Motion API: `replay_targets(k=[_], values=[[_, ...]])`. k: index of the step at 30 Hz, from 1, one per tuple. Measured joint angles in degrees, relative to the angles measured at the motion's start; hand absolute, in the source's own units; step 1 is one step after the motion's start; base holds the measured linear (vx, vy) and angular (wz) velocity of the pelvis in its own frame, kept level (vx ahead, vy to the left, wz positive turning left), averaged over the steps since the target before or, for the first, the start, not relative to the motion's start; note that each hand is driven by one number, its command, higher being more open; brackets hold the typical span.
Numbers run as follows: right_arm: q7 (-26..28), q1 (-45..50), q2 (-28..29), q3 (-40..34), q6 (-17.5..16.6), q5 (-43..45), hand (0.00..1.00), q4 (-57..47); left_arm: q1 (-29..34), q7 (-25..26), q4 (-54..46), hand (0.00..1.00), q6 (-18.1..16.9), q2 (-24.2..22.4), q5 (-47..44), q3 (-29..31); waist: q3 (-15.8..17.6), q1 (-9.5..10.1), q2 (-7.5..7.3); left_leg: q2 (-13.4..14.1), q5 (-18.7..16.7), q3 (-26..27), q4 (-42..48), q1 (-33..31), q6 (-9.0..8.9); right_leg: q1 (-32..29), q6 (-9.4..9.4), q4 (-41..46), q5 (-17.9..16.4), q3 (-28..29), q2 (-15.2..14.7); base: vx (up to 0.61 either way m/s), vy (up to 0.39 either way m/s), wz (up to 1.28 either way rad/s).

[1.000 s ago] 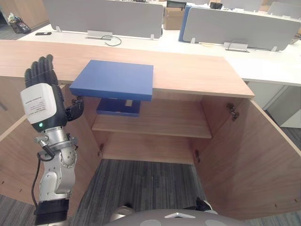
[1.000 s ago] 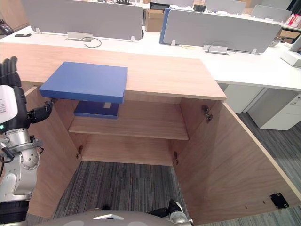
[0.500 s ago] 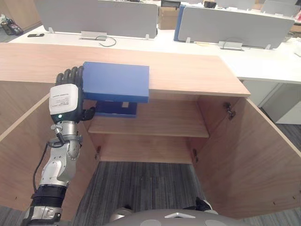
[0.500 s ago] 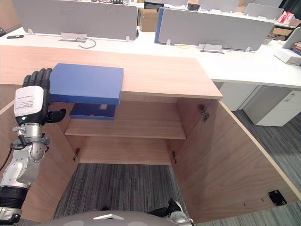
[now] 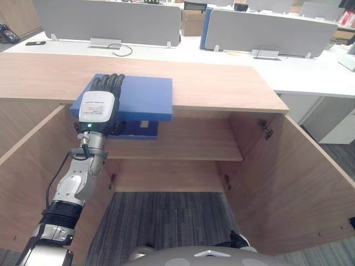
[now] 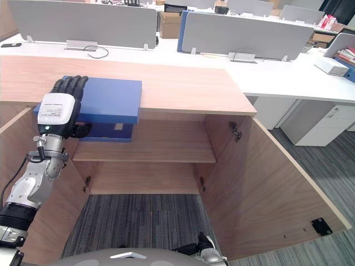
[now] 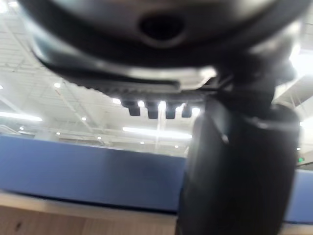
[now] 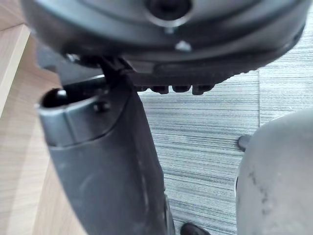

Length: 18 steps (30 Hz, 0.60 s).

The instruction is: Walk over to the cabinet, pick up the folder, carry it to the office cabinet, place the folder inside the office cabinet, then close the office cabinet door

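Moves left hand (image 5: 97, 108) up to blue folder (image 5: 145, 97) overhanging near edge of the counter (image 5: 222, 83), fingers (image 5: 111, 82) straight over its top, thumb (image 6: 83, 130) in front of it; holds right hand (image 8: 107, 161) uncurled above carpet (image 8: 205, 127).

Blue folder (image 5: 145, 97) beneath the black, white-backed left hand (image 5: 99, 108), light wood-grain cabinet (image 5: 222, 84) around it, grey striped carpet (image 5: 166, 221) below it

- folder (image 5: 145, 97): smooth, matt blue cover.
- cabinet (image 5: 222, 86): pale wood-grain board, smooth, low sheen.
- carpet (image 5: 166, 221), lower middle: grey, ribbed cloth.
- left hand (image 5: 99, 108): dark matt plastic.
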Motion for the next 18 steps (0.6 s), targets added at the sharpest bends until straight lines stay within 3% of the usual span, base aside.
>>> replay_targets(k=[7, 13, 18], values=[[0.0, -0.26, 0.01, 0.02, 0.0, 0.0, 1.0, -0.55, -0.51, -1.16, 2.05, 0.0, -0.97, 0.08, 1.77, -2.32, 0.01, -1.42, 0.2, 0.09, -0.01, 0.55, -0.01, 0.36, -0.01, -0.02, 0.06, 0.07, 0.04, 0.34, -0.04, -0.01, -0.008, -0.03], [0.05, 0.01, -0.04, 0.39, 0.02, 0.01, 1.0, -0.66, -6.02, 0.22, 3.37, 0.0, -0.84, 0.86, 2.3, -1.85, -0.18, -1.4, 0.37, 0.14, -0.02, 0.79, -0.03, 0.67, -0.02, 0.01, 0.07, 0.12, 0.04, 0.48, -0.09, -0.02, -0.006, -0.01], [0.83, -0.26, -0.37, 1.26, -0.01, 0.03, 1.0, -0.76, -6.04, 0.02, 3.12, 0.0, -0.75, 1.3, 2.83, -0.94, -0.31, -1.65, 0.38, 0.13, -0.03, 0.84, -0.02, 0.74, -0.02, 0.0, 0.18, 0.03, 0.11, 0.65, -0.11, 0.0, 0.0, 0.0]])
